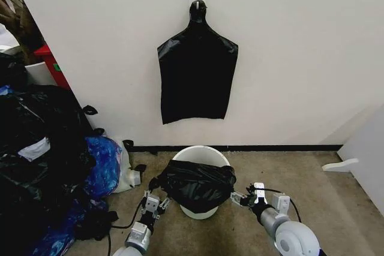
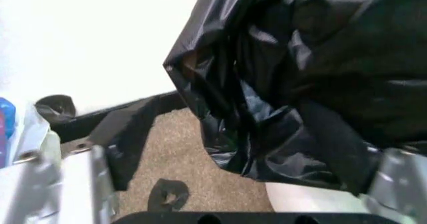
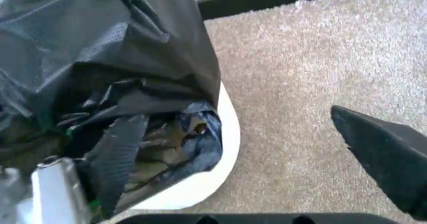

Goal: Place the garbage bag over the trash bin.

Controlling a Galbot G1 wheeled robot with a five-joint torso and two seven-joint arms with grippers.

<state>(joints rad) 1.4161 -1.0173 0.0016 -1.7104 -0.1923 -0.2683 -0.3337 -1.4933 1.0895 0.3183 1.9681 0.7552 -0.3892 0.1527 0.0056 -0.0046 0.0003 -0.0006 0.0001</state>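
The cream-white trash bin stands on the carpet against the wall. The glossy black garbage bag lies crumpled over its near rim and mouth, hiding most of the opening. My left gripper is at the bag's left corner and my right gripper at its right corner. Both are open, their fingers spread wide. In the left wrist view the garbage bag hangs between the fingers, close to one silver finger. In the right wrist view the garbage bag bunches against one finger above the trash bin's rim.
More flat black bags hang from a wall hook above the bin. A heap of stuffed black and blue bags fills the left side. Bare carpet lies to the right, and a white panel stands at the far right.
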